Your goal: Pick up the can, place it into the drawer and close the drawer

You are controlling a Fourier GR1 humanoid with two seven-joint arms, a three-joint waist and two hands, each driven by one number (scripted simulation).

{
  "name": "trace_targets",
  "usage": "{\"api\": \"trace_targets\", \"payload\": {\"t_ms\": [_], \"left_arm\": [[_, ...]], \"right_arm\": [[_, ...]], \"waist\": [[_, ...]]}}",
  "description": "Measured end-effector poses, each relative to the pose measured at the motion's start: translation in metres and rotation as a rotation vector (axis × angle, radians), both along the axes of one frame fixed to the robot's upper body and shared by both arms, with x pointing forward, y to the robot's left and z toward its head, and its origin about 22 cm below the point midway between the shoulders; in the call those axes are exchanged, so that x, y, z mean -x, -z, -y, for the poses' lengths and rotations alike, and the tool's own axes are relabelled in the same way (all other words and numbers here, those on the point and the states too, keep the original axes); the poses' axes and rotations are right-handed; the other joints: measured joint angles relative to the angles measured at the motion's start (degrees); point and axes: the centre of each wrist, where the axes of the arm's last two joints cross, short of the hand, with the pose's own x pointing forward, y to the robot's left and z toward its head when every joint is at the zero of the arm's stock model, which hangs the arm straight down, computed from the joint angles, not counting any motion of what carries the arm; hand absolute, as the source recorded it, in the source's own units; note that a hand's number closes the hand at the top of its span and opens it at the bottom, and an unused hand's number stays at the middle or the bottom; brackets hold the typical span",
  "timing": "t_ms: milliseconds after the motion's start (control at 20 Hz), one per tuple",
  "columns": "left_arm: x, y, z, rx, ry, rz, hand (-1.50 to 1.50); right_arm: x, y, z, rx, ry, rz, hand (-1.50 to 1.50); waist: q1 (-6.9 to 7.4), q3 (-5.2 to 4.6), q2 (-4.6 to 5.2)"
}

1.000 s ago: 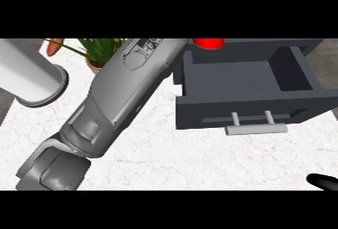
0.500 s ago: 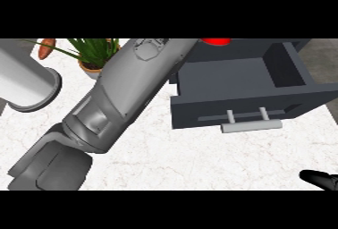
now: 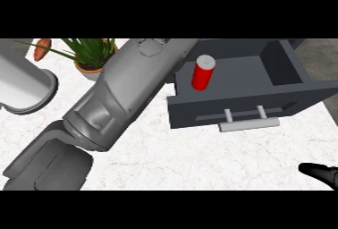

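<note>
Now fully visible, can stands upright inside open drawer

Surface: white marble look, faint grey veins, smooth. Drawer: dark grey, matt, pale metal-look handle. Can: glossy red, silver-grey top. Left forearm: grey, smooth, soft sheen. Right hand: black, slightly glossy. Cylinder: pale grey, satin.
</note>
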Motion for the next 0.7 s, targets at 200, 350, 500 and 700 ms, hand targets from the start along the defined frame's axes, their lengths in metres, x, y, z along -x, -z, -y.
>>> {"api": "trace_targets", "payload": {"t_ms": [200, 350, 500, 700], "left_arm": [[-0.001, 0.003, -0.001, 0.015, -0.024, 0.006, -1.5], [-0.002, 0.008, -0.003, 0.038, -0.027, 0.001, -1.5], [-0.002, 0.005, -0.002, 0.061, -0.025, 0.003, -1.5], [-0.001, -0.001, -0.001, 0.099, -0.015, -0.003, -1.5]], "right_arm": [[-0.002, -0.008, 0.0, 0.078, -0.015, 0.019, -1.5], [-0.007, -0.013, -0.004, 0.151, -0.025, 0.049, -1.5], [-0.013, -0.016, -0.009, 0.248, -0.033, 0.072, -1.5], [-0.026, -0.017, -0.015, 0.388, -0.02, 0.084, -1.5]], "waist": [[-0.14, -0.01, 0.11], [-0.22, -0.02, 0.29], [0.09, -0.04, 0.36], [0.93, -0.07, 0.36]]}}
